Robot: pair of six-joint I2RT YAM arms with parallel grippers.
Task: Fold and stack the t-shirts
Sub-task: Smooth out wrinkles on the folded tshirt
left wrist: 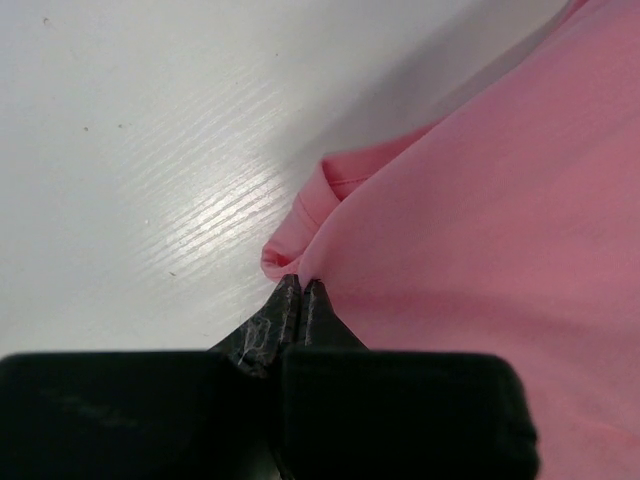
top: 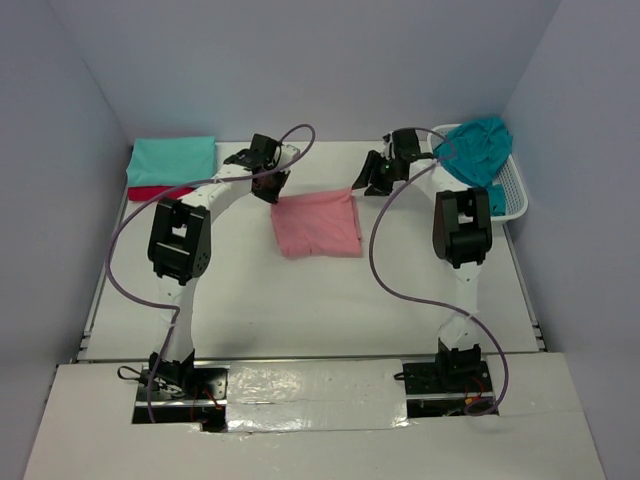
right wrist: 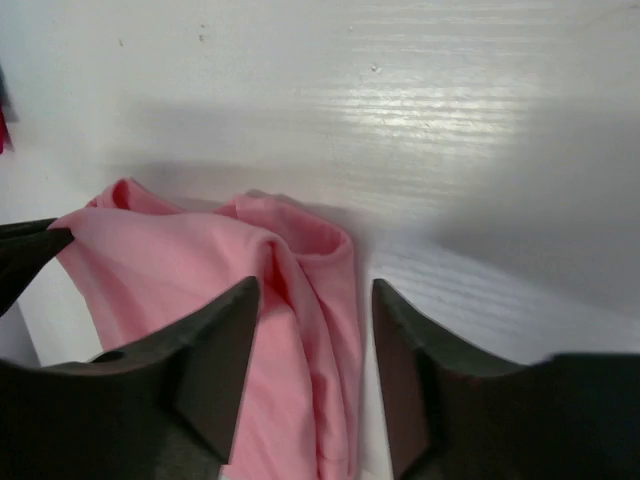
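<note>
While my left gripper pinches the salmon pink t-shirt, my right gripper gapes over its free corner, which I'd clamp next to fold.

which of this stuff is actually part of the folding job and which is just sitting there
Part of the job:
- salmon pink shirt, spread mid-table between the grippers
- mint-teal shirt, folded, far left
- crimson red shirt, under the mint-teal one
- darker teal shirt, bunched in the basket

Just lying about:
- white lattice basket, far right
</note>
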